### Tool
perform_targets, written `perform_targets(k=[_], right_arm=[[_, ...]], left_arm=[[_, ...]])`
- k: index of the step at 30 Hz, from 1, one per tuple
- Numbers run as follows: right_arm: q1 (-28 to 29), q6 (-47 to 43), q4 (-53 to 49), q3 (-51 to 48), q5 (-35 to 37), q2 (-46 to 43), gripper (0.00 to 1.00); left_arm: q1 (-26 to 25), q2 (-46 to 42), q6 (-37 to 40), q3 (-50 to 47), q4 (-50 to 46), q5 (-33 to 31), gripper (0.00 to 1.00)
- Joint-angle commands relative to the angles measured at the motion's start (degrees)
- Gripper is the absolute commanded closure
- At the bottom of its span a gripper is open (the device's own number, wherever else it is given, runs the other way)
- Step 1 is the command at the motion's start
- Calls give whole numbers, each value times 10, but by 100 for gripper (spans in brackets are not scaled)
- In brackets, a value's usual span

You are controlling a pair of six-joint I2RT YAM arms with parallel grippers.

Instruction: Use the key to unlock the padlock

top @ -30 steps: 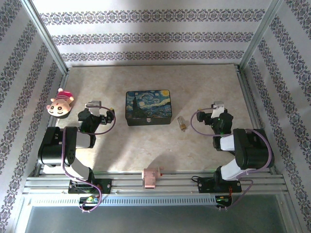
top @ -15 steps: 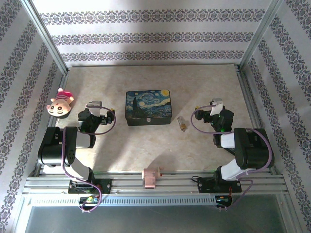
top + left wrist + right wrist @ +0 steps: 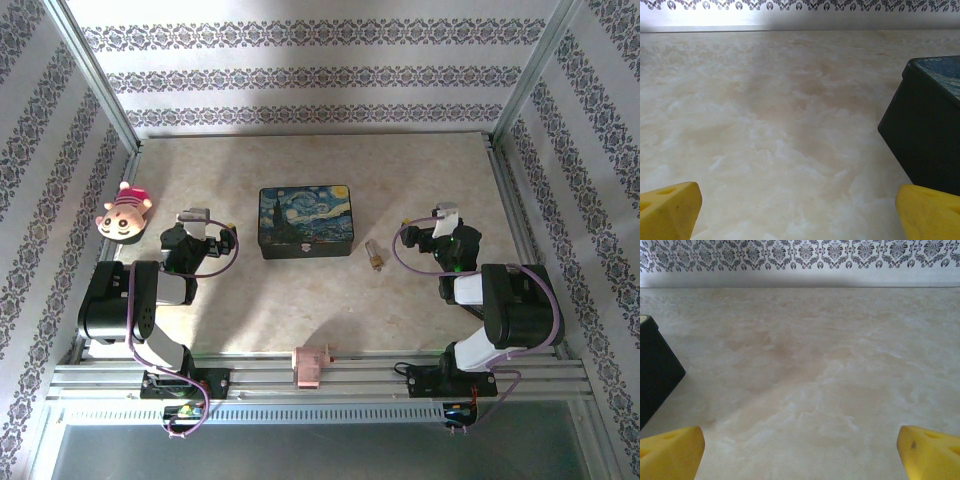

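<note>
The tiny brass padlock (image 3: 376, 256) with its thin silvery shackle lies on the table, just right of the painted box (image 3: 305, 221). I cannot make out a key in any view. My left gripper (image 3: 205, 220) rests low to the left of the box, open and holding nothing; its yellow fingertips (image 3: 667, 210) stand wide apart over bare table, with the box's dark side (image 3: 930, 125) at the right. My right gripper (image 3: 441, 217) sits to the right of the padlock, also open and holding nothing, its fingertips (image 3: 932, 450) spread and a box corner (image 3: 655, 375) at the left.
A pink-and-cream plush toy (image 3: 124, 212) lies at the far left. A small pink piece (image 3: 311, 366) sits on the near metal rail. Patterned walls and a metal frame close in the table (image 3: 320, 310) on three sides.
The right arm's wrist has shifted slightly toward the back of the table. The left arm, the padlock and the box have stayed put.
</note>
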Motion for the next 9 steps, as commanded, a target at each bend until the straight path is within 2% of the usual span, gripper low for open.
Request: perform_targets(k=[1,9], right_arm=[[-1,3,5,6,-15,1,2],[-1,4,5,6,-15,1,2]], left_arm=[[-2,3,9,6,1,13,1],[-2,3,9,9,-5,12,1]])
